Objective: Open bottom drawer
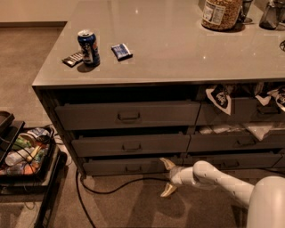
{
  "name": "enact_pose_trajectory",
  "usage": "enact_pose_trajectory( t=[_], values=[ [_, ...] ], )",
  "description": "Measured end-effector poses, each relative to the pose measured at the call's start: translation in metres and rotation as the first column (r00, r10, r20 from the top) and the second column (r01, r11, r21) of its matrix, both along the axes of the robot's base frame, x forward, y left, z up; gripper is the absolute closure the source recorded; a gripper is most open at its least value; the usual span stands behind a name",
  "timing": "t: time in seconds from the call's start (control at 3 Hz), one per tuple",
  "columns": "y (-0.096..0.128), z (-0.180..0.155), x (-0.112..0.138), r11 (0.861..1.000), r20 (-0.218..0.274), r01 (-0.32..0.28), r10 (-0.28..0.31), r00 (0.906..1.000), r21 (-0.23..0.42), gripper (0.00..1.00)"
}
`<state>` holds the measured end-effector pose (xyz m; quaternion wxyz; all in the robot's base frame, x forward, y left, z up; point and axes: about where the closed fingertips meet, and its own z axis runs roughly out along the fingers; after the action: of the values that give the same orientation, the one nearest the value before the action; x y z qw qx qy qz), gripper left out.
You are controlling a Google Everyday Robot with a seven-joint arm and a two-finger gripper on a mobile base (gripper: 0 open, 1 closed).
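Observation:
The bottom drawer [111,166] is the slimmest dark-grey front at the foot of the left three-drawer stack, with a small rectangular centre handle [133,168]. It stands slightly pulled out, like the two drawers above it. My gripper [168,177] is low near the floor, just right of that handle, at the drawer's right end. Its two tan fingers are spread wide: the upper fingertip [165,163] is in front of the drawer's top edge, near its right end, the lower one [168,190] hangs over the carpet. It holds nothing.
A black cable [111,189] runs over the carpet under the drawers. A low cart [26,156] with bottles stands at the left. On the counter are a blue can [88,46], a blue packet [121,50] and a jar [221,13]. Right-hand drawers [236,140] have white cloth sticking out.

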<state>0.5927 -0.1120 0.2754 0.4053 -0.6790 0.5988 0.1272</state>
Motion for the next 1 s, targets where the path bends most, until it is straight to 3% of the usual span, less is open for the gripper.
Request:
enact_pose_trajectory(
  t=[0.67,1.0],
  values=[
    [0.000,-0.013,0.010,1.000,-0.003,0.001,-0.001,1.0000,0.012,0.00],
    [0.010,-0.081,0.025,0.998,0.024,0.040,-0.041,0.9989,0.045,0.00]
  ],
)
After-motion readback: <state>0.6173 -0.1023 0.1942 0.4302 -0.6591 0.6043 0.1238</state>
